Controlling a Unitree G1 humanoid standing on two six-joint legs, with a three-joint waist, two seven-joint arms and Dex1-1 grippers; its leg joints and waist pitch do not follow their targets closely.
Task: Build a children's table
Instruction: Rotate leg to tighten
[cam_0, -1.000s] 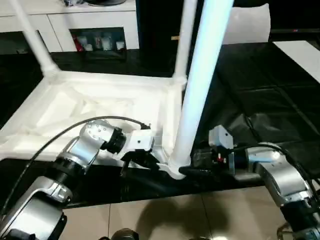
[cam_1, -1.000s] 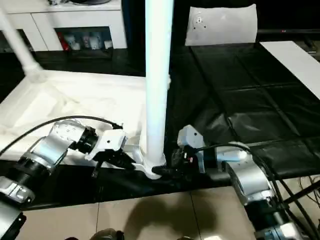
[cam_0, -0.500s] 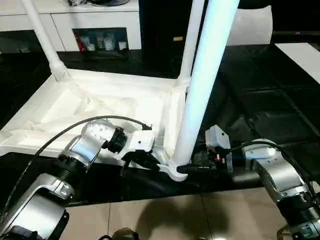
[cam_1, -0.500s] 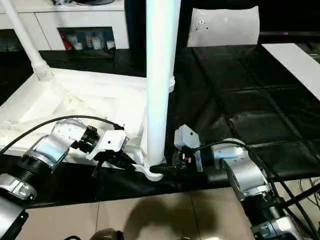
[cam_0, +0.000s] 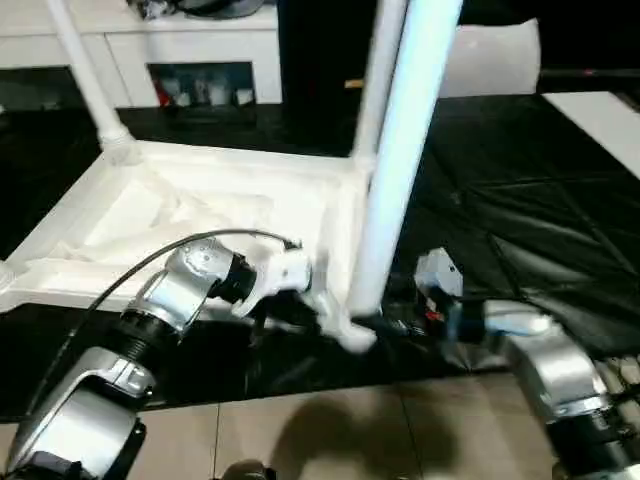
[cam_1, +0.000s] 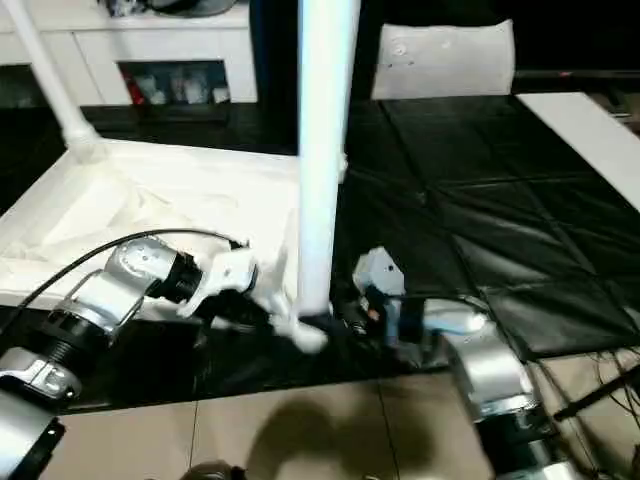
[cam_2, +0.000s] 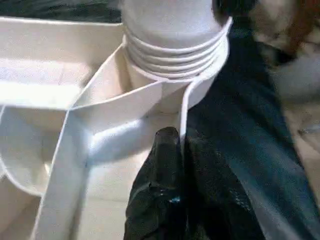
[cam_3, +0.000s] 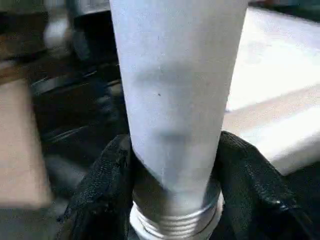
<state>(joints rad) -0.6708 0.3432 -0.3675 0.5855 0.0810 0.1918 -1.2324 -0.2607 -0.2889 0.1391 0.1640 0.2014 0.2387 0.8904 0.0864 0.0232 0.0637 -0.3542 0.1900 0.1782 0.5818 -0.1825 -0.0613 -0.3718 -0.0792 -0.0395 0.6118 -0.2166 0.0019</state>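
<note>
The white tabletop (cam_0: 200, 200) lies upside down on the black-covered work table, ribs up. Legs stand in its far left corner (cam_0: 85, 75) and far right corner (cam_0: 375, 80). A third leg (cam_0: 400, 170) stands upright in the near right corner socket (cam_2: 175, 65), with several turns of its thread (cam_2: 175, 45) showing above the socket. My left gripper (cam_0: 300, 310) is shut on the thin rim of the tabletop just beside that socket. My right gripper (cam_0: 385, 322) is at the leg's base; its black fingers (cam_3: 250, 170) press on both sides of the leg (cam_3: 175, 100).
A white cabinet (cam_0: 200, 50) stands behind the black-covered table (cam_0: 520, 200). A white chair back stands behind the table's far edge, and a white board (cam_1: 580, 120) lies on the table's far right. The near corner of the tabletop sits at the table's front edge, over the tiled floor (cam_0: 330, 430).
My right gripper's fingers have closed in around the base of the near leg. The left gripper has kept its hold on the rim. The camera has shifted a little.
</note>
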